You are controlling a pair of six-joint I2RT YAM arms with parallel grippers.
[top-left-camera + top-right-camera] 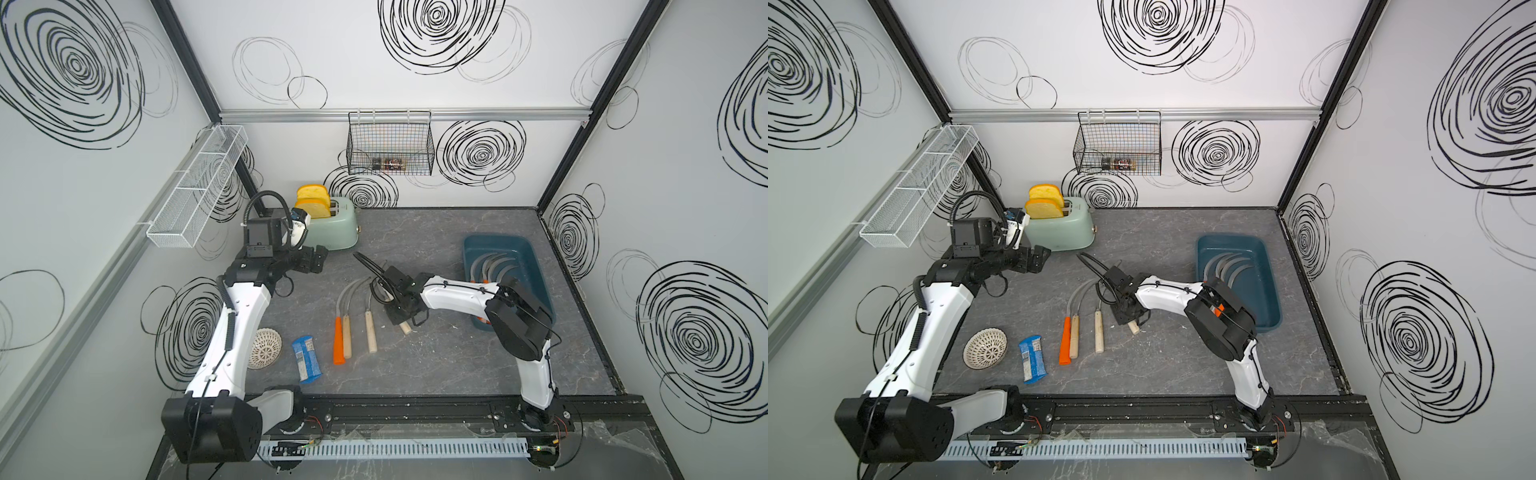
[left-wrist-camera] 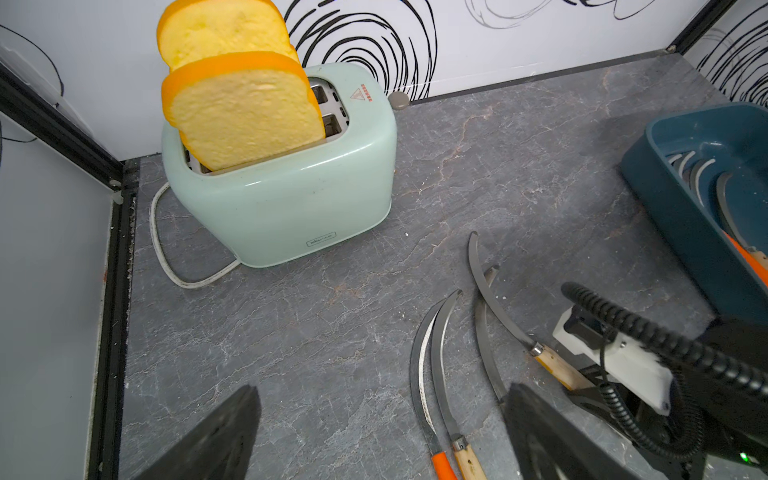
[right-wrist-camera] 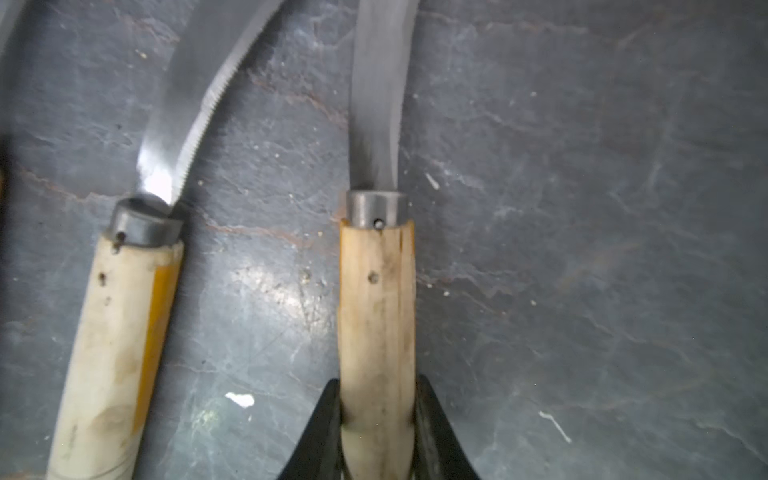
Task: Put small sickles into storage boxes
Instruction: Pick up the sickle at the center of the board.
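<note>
In both top views the right claw (image 1: 401,320) (image 1: 1128,318) points down at the grey marble-look worktop (image 1: 436,365), pressed together on the pale wooden handle of a small sickle with a thin curved grey blade (image 1: 405,328). Only the handle's butt shows below the claw. The dark teal rectangular plastic tub (image 1: 530,266) (image 1: 1262,274) lies to the robot's right of that claw and a little further back, near but apart, and several grey blades lie inside it. The held sickle's long axis runs roughly front to back, close to the tub's long side, so I judge the carry is mostly a sideways shift with little turning. The right arm is by far the nearer: its elbow stands high over the tub's front end and its forearm reaches left. The left arm is stretched out towards the back, its claw just in front of the mint-green toaster (image 1: 332,232).

In the left wrist view the left claw (image 2: 382,390) is spread wide over bare worktop, gripping nothing. The held sickle's blade crosses above another blade lying flat.

In the right wrist view black fingers (image 3: 432,415) pinch the handle from both sides, well behind its metal collar, and the blade runs straight away from them. A second wooden-handled sickle (image 3: 116,332) lies just beside, apart. Whether the held one is clear of the worktop I cannot tell
</note>
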